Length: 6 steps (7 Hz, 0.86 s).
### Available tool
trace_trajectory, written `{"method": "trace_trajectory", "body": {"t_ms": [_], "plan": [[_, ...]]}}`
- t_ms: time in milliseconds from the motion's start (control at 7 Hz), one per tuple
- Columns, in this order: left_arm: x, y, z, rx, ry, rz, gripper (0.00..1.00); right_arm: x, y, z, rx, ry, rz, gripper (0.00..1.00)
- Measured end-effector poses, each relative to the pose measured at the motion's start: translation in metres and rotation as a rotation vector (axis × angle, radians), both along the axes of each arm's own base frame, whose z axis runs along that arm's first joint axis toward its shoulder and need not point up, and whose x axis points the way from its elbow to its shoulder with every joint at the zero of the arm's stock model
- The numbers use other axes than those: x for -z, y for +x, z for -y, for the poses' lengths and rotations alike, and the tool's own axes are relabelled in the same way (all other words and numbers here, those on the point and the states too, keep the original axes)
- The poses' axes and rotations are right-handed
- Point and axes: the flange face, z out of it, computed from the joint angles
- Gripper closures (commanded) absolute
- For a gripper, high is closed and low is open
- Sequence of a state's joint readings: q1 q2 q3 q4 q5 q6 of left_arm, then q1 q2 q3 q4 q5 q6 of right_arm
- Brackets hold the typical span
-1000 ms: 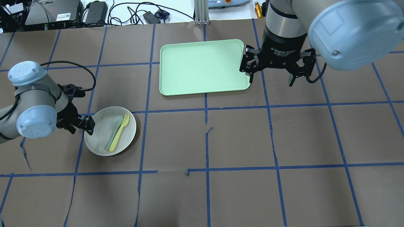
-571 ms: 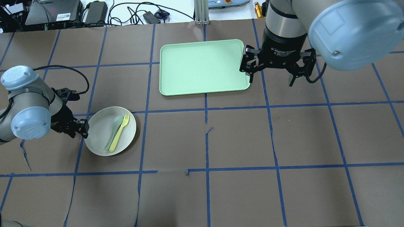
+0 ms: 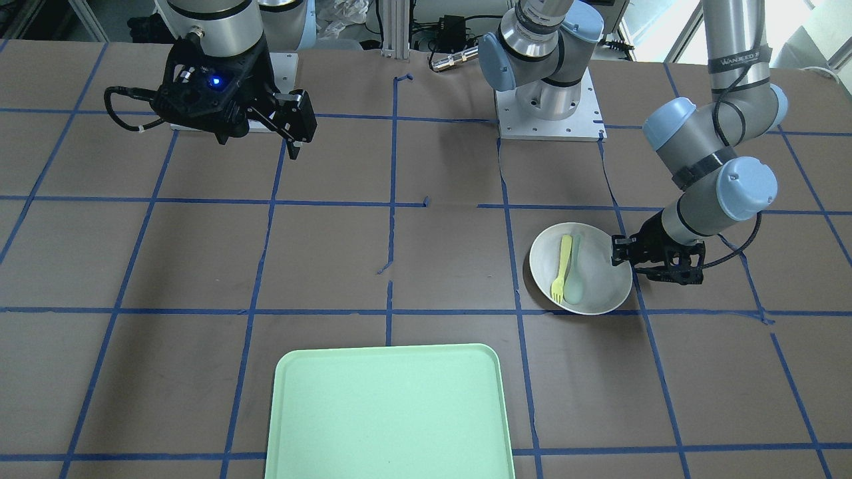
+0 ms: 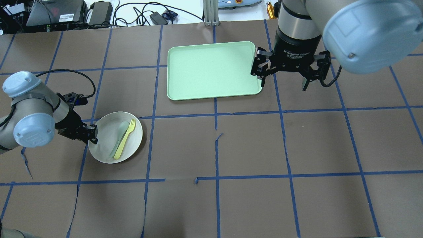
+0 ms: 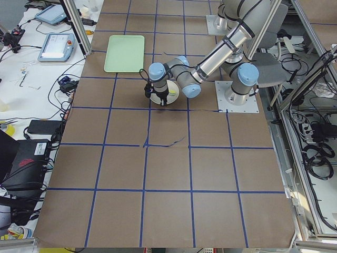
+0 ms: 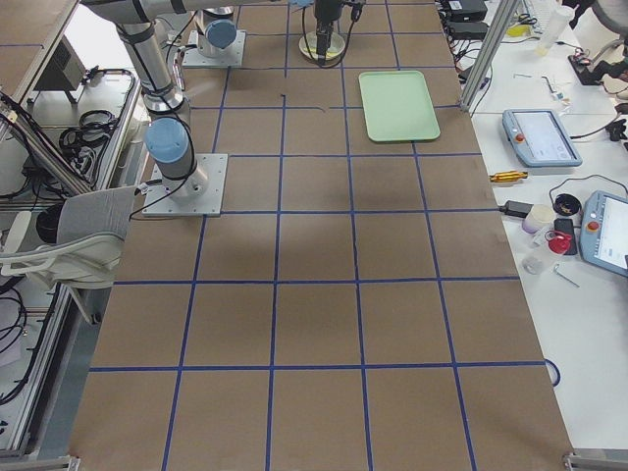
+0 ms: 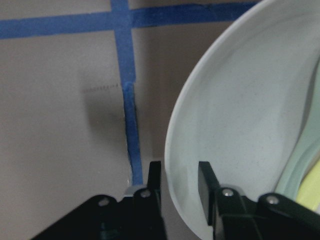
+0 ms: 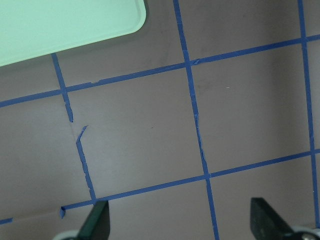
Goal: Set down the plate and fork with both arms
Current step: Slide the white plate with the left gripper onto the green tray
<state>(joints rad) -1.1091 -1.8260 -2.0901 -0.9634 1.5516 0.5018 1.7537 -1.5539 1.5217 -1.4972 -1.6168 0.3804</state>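
The off-white plate [image 4: 102,150] sits at the table's left, right of centre in the front view [image 3: 599,289]. The pale-yellow fork [image 4: 125,138] lies in it beside a grey-green spoon [image 4: 119,135]. My left gripper [image 4: 92,134] is low at the plate's left rim. In the left wrist view its open fingers [image 7: 206,182] straddle the rim of the plate [image 7: 240,125], one inside and one outside, with gaps on both sides. My right gripper [image 4: 283,81] hangs open and empty, high above the table by the tray's right edge.
A mint-green rectangular tray [image 4: 211,69] lies at the back centre, at the bottom centre in the front view [image 3: 393,412]. Blue tape lines grid the brown table cover. Cables and devices lie beyond the far table edge.
My left gripper shifted slightly left at the plate's rim, then slightly right again and down so that its fingers straddle the rim. The plate, fork and right arm have not moved.
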Motion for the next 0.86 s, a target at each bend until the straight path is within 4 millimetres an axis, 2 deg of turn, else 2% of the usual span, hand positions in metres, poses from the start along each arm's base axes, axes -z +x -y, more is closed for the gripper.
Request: {"method": "trace_trajectory", "body": {"t_ms": [143, 429, 857], "plan": [[0.0, 0.0, 0.0, -0.002, -0.002, -0.005, 1.0, 0.0, 0.0, 0.0, 0.0, 0.0, 0.0, 0.0], [-0.002, -0.004, 0.001, -0.028, -0.025, -0.062, 1.0, 0.0, 0.0, 0.0, 0.0, 0.0, 0.0, 0.0], [-0.012, -0.034, 0.019, -0.211, -0.122, -0.318, 1.0, 0.0, 0.0, 0.0, 0.0, 0.0, 0.0, 0.0]]}}
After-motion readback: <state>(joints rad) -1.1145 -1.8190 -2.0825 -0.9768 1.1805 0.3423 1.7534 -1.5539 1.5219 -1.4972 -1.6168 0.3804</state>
